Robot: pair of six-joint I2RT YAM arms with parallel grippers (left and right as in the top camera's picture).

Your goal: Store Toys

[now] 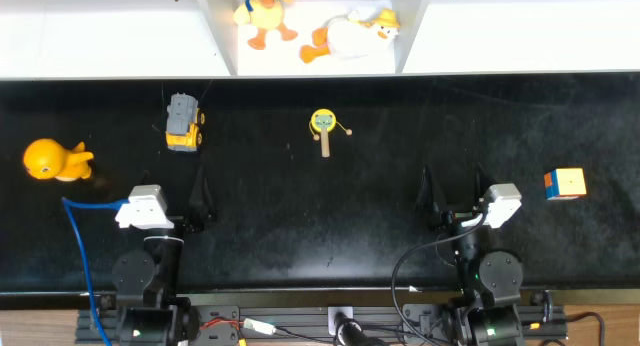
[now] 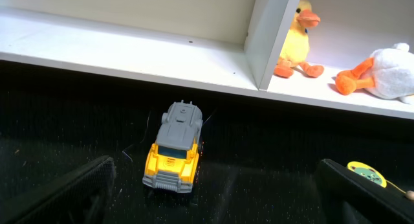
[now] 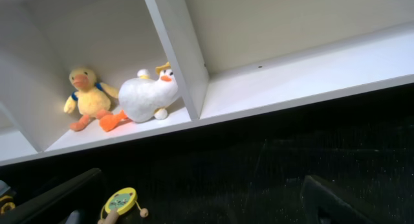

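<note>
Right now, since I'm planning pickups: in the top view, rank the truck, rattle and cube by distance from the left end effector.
1. Truck, just ahead of the left end effector.
2. Rattle, toward the middle.
3. Cube, far right.

The top view's upper edge cut off the head of the yellow plush duck [image 1: 264, 11]. In the left wrist view the shelf divider [image 2: 275, 36] hid that duck's side, the picture's edge cropped the white plush duck [image 2: 388, 75], and the rattle drum [image 2: 367, 173] sat partly behind one finger [image 2: 369, 198] of the left claw [image 2: 215, 166]. A dark-and-yellow scrap [image 3: 5, 201] at the right wrist view's edge was too little to name
</note>
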